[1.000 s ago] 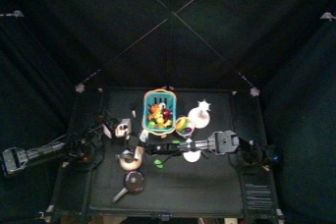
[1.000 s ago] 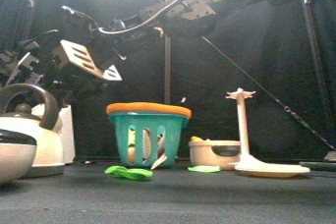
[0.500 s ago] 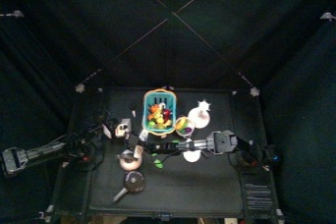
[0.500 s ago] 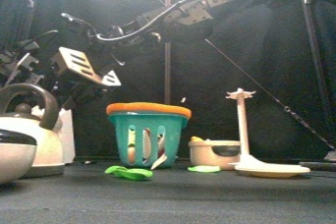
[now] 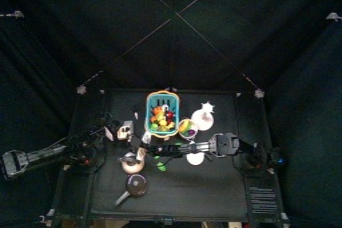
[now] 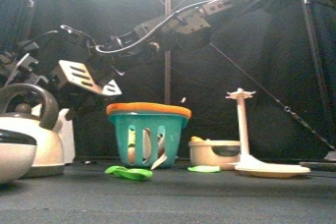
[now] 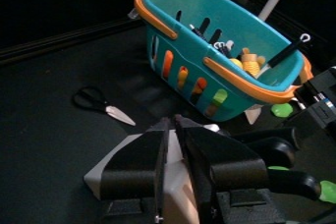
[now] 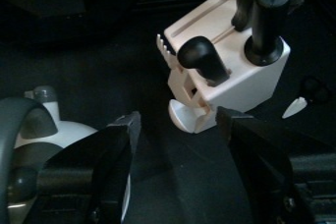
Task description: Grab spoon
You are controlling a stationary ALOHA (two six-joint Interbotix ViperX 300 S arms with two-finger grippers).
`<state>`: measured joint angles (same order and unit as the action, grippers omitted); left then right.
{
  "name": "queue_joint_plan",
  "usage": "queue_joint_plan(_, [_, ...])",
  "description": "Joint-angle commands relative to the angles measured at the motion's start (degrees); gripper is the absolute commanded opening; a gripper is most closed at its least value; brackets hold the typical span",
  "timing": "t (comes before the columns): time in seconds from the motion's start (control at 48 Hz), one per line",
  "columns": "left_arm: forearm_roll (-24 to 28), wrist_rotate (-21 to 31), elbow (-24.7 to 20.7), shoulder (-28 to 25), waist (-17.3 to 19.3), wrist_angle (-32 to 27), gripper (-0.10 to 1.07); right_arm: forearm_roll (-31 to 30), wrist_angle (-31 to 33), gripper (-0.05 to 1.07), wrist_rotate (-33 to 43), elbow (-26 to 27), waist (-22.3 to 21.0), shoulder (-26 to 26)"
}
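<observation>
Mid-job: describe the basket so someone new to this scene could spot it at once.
In the front view, look to the middle of the black table, between the kettle at one side and the white post stand at the other. The basket stands there, the only teal thing, with slotted walls and an orange rim.

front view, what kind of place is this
Probably a robot test pen staged as a toy kitchen: black curtains shut in a small black table, which holds a teal basket, a kettle and a white stand.
</observation>
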<state>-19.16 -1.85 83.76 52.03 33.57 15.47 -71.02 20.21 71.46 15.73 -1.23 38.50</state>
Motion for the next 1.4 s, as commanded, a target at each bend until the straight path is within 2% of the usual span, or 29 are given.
queue_joint_plan(0.0, [0.0,-0.1,-0.8,-0.1,0.2,0.3,0.59,0.1,-0.2,0.94,0.1,1.9,-0.4,-1.2])
queue_joint_plan(0.229, [0.0,-0.1,-0.8,-0.1,0.3,0.1,0.59,1.1,-0.4,0.91,0.0,3.0,-0.5,-0.3])
queue_joint_plan(0.562, [0.0,0.0,-0.8,-0.1,0.2,-0.4,0.59,1.9,-1.0,0.74,0.0,3.6,-0.6,-0.1])
queue_joint_plan(0.771, [0.0,0.0,-0.8,-0.1,0.2,-0.6,0.59,1.9,-1.1,0.69,0.0,3.6,-1.0,-0.1])
queue_joint_plan(1.188, [-0.2,0.1,-0.8,-0.2,0.2,-1.3,0.59,1.8,-0.8,0.56,0.0,1.7,-2.4,-1.8])
queue_joint_plan(1.375, [-0.8,0.1,-0.8,-0.1,0.1,-1.3,0.59,1.9,-0.8,0.55,0.0,-0.4,-3.2,-3.4])
